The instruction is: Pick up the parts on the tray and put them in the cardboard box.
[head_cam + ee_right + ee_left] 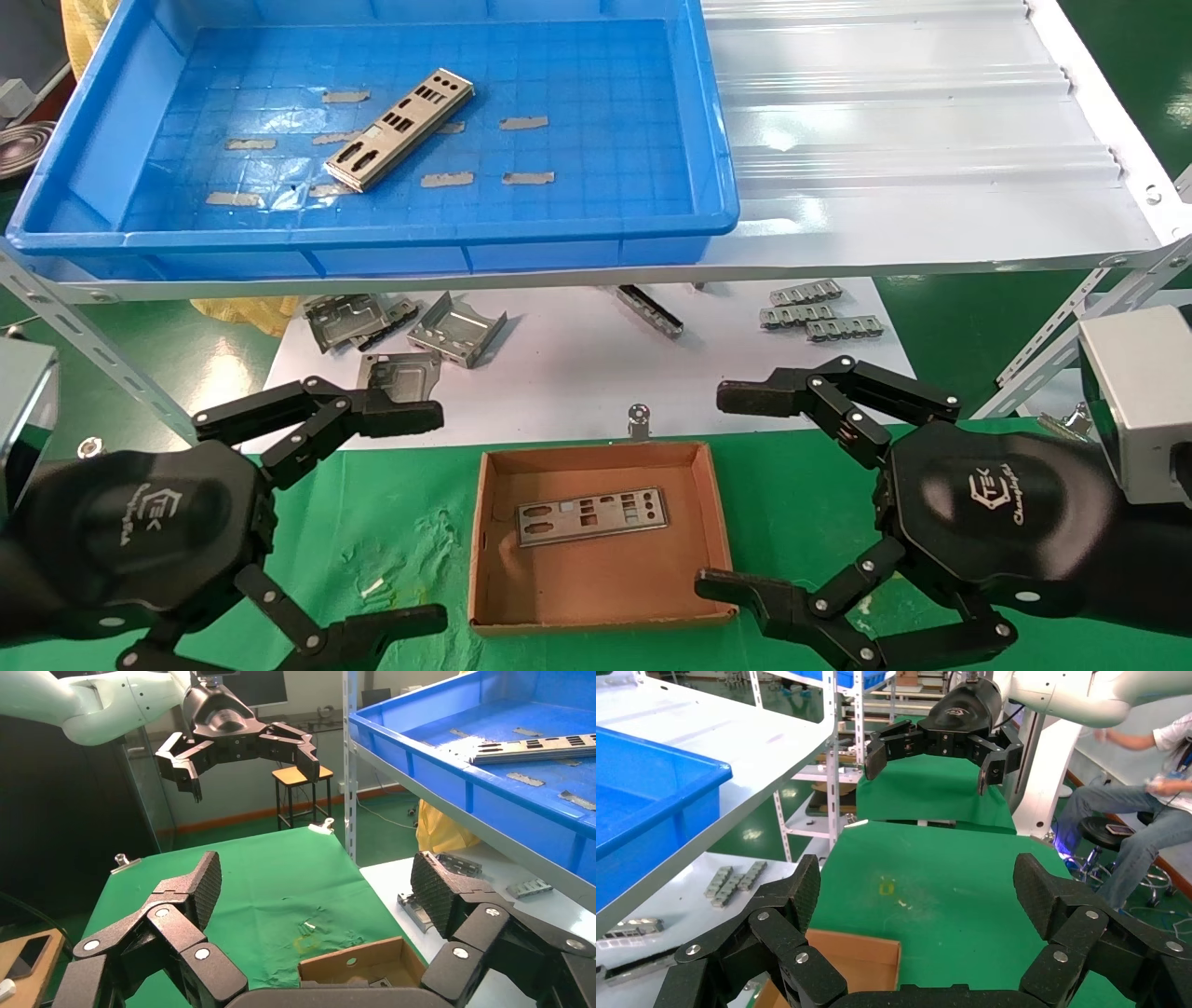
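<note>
One long silver punched part [400, 129] lies aslant on the floor of the blue tray [372, 233], up on the shelf; it shows in the right wrist view too as the part [534, 747] in the tray [492, 790]. Another part [592, 514] lies flat inside the cardboard box [596, 578] on the green cloth. My left gripper [428, 518] hangs open just left of the box, nothing between its fingers [807, 888]. On the box's right side my right gripper [724, 492] is open and empty as well. A box corner [842, 959] shows under the left gripper [921, 892], and the box [358, 962] under the right gripper [318, 885].
The tray rests on a white ribbed shelf [913, 140]. Below it, on a white sheet, lie grey bent brackets [456, 328] and toothed grey strips [819, 317]. A metal clip [639, 419] holds the green cloth [391, 550] behind the box. A seated person [1151, 811] is off to the side.
</note>
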